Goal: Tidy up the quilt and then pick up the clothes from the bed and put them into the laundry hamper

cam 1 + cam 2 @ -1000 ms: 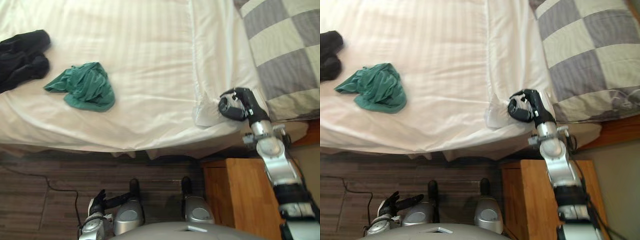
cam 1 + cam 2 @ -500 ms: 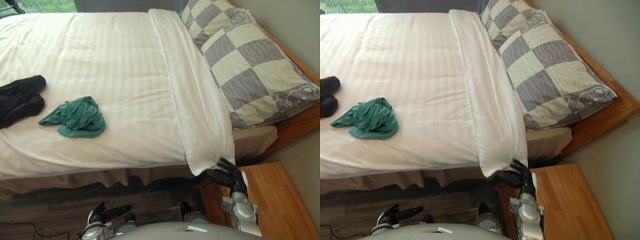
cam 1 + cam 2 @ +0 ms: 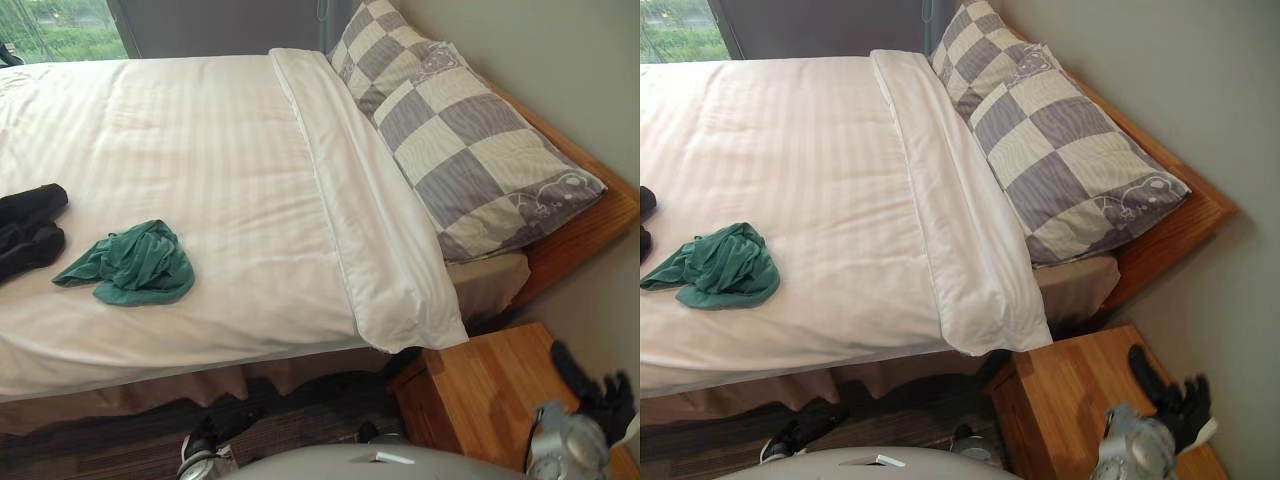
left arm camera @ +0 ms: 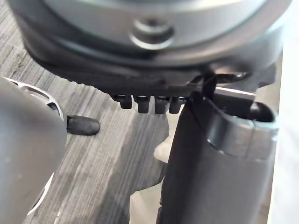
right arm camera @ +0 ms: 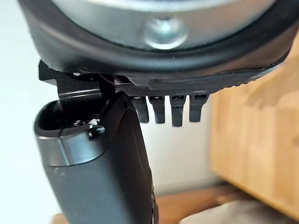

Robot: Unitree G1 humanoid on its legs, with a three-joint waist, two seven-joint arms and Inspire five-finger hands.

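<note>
Bedside, left eye: 1 quilt (image 3: 220, 150) lying flat, 2 pillows (image 3: 460, 140), 2 garments waiting, 1 green (image 3: 135, 265), 1 black (image 3: 25, 225).

Right eye: my right hand (image 3: 1175, 405) has dropped the corner and backed over the nightstand (image 3: 1070, 400).

Left wrist: left hand (image 4: 219, 168) relaxed, empty.

Right wrist: fingers straight, holding nothing.

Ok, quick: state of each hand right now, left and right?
Left hand: open, holding nothing, down near the floor.
Right hand: open, holding nothing, over the wooden nightstand.
</note>
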